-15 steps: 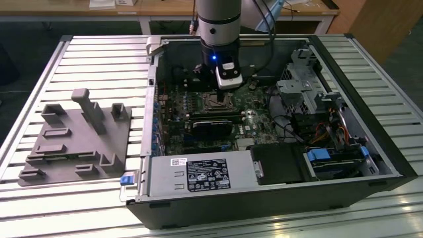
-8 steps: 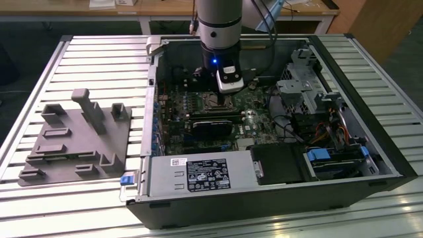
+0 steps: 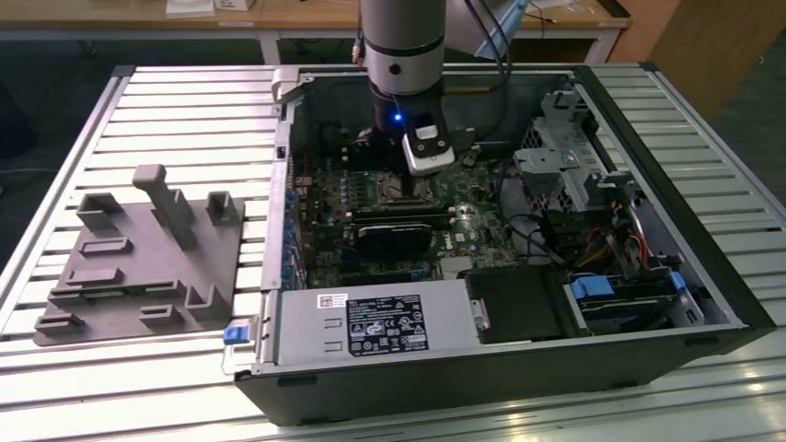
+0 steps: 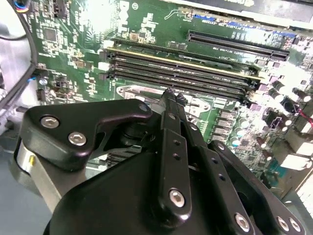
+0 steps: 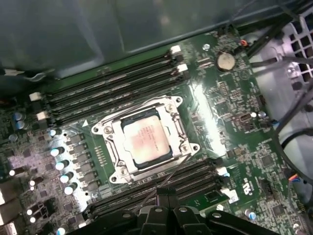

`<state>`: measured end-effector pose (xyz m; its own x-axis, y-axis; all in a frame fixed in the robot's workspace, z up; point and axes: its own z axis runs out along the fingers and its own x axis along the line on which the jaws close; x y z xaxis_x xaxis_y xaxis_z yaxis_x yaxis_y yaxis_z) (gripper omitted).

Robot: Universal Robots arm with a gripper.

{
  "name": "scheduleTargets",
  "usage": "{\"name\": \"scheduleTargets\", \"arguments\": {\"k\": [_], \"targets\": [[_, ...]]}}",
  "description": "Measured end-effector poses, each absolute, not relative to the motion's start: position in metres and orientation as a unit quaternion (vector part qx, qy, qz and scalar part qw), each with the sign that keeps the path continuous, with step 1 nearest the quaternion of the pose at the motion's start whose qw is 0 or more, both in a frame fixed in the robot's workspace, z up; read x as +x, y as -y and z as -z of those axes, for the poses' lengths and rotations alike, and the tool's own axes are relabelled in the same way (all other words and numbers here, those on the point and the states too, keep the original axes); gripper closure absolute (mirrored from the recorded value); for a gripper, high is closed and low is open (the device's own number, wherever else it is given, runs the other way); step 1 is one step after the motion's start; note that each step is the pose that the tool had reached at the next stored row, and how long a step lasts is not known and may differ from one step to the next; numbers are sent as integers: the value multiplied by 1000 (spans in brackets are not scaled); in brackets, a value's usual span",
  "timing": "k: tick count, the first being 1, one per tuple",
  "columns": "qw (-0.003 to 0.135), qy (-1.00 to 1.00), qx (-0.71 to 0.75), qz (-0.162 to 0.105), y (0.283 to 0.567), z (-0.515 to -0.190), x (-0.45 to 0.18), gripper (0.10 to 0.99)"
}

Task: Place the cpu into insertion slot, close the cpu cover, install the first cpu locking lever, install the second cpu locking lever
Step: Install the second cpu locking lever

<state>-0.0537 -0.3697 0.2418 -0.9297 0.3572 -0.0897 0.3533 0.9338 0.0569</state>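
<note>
The cpu [image 5: 146, 142], a pale silver square, lies flat in the insertion slot [image 5: 190, 147] on the green motherboard. The silver cpu cover [image 5: 115, 147] sits down around it as a frame. A thin metal lever [image 5: 171, 174] runs slantwise from the socket's side towards my fingertips. My gripper [image 5: 164, 192] is shut, its black fingers pressed together with nothing seen between them, a short way off the socket's edge over the memory slots. In the second wrist view the gripper [image 4: 168, 93] points down at the board. In the exterior view the gripper [image 3: 411, 170] hangs over the socket [image 3: 399, 189] inside the open case.
Long black memory slots [image 5: 117, 88] flank the socket on both sides. A power supply [image 3: 368, 322] lies at the case's near side. A drive cage [image 3: 577, 166] and cables [image 3: 614, 244] are at the exterior view's right. A grey fixture [image 3: 135, 258] rests on the slatted table.
</note>
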Motion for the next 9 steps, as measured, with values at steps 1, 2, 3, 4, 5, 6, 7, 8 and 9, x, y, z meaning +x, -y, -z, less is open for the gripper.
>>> {"name": "scheduleTargets", "arguments": {"k": [1, 2, 3, 4, 5, 6, 7, 8, 9], "targets": [[49, -982, 179, -22, 370, -241, -55, 980], [48, -983, 178, -24, 370, -240, -56, 980], [48, -983, 176, -27, 370, -239, -58, 980], [47, -983, 175, -30, 370, -238, -59, 980], [47, -983, 174, -33, 371, -237, -60, 980], [46, -983, 173, -37, 371, -237, -61, 980], [45, -983, 173, -41, 372, -236, -62, 980], [45, -983, 173, -44, 372, -236, -63, 980], [44, -983, 172, -47, 373, -235, -64, 980]]}}
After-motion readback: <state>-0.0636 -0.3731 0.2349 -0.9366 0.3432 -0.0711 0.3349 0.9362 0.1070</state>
